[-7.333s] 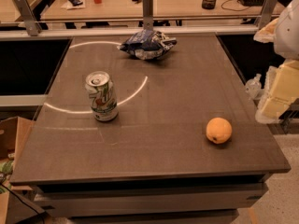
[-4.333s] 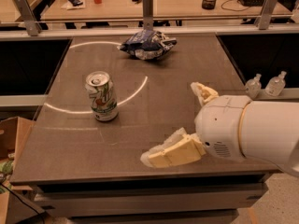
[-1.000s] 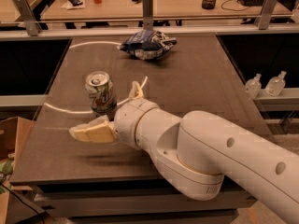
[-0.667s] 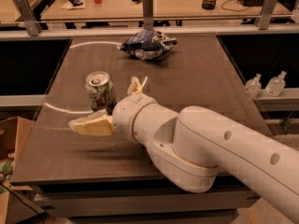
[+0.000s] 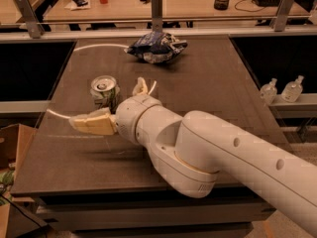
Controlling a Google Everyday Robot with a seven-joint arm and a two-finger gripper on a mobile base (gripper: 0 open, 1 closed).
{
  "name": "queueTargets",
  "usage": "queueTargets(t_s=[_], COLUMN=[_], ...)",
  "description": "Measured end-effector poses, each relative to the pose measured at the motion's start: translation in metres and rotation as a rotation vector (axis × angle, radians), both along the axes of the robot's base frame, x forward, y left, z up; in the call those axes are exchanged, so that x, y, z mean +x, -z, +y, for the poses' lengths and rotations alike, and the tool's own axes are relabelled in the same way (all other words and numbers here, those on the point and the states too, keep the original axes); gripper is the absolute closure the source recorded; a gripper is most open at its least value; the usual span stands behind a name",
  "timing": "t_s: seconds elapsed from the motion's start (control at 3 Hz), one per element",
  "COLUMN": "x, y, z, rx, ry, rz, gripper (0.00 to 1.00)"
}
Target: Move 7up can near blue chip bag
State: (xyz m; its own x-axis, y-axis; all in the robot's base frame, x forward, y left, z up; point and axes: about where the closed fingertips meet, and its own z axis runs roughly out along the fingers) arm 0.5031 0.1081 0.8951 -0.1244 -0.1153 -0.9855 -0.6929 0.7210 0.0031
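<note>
The dark rectangular tabletop (image 5: 213, 83) carries the task's things. The bulky white robot arm (image 5: 223, 157) reaches across it from the right. The crumpled dark blue foil chip bag (image 5: 156, 47) lies at the far edge. The white-and-green aluminium 7up can (image 5: 103, 89) stands upright left of centre, well apart from the bag. The gripper (image 5: 108, 103) is at the can, its tan fingers (image 5: 94, 124) spread wide and holding nothing. This looks like the approach before the grasp; next the jaws must straddle the can and close. A brown cardboard box (image 5: 10, 138) stands off the table's left; its contents are unclear.
</note>
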Motion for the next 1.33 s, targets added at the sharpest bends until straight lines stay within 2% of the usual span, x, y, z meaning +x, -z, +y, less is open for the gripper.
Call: queueTargets(t_s=[0.67,1.0,1.33], x=[-0.006,-0.006,-0.007], y=[0.016,0.021,0.024], z=[0.022,0.028,0.035], rx=[0.040,0.057,0.072], ry=[-0.028,-0.043,-0.060], rz=[0.003,-0.018,-0.036], gripper=[0.00,0.18,0.41])
